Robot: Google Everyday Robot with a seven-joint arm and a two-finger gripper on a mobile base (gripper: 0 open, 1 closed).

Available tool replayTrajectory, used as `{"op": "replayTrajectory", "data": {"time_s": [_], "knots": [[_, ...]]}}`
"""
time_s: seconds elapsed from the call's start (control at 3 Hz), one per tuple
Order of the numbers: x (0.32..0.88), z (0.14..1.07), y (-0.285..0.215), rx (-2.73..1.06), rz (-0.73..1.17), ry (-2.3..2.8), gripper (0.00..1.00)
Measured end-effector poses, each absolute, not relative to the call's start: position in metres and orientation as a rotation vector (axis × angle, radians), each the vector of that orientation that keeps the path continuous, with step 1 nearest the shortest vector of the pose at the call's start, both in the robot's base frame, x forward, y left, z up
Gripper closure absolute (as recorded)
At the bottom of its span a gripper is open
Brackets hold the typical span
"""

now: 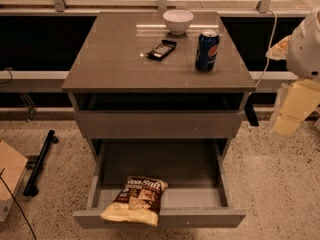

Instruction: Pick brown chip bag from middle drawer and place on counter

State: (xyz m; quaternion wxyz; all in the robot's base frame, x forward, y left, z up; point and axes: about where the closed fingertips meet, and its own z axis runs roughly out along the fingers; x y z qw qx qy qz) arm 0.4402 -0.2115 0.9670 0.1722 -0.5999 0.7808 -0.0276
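The brown chip bag (136, 200) lies in the open middle drawer (160, 217), at its front left. Its pale yellow end hangs over the low front panel. The counter (115, 59) is the cabinet's grey-brown top, above the drawer. My gripper (292, 109) hangs at the far right of the camera view, beside the cabinet above counter height. It is well away from the bag and holds nothing that I can see.
On the counter stand a white bowl (178, 20) at the back, a blue soda can (207, 50) at the right and a small black wrapped bar (162, 49) in the middle. The taller drawer front (160, 124) above is shut. A black pole (40, 161) and a box (10, 179) lie on the floor at left.
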Motion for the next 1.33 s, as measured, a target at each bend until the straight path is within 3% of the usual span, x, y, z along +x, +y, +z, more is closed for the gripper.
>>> {"op": "replayTrajectory", "data": {"time_s": [1.0, 1.33], "knots": [[0.441, 0.883, -0.166, -1.556, 0.170, 2.145, 0.00], [0.440, 0.879, -0.162, -1.557, 0.172, 2.148, 0.00]]}}
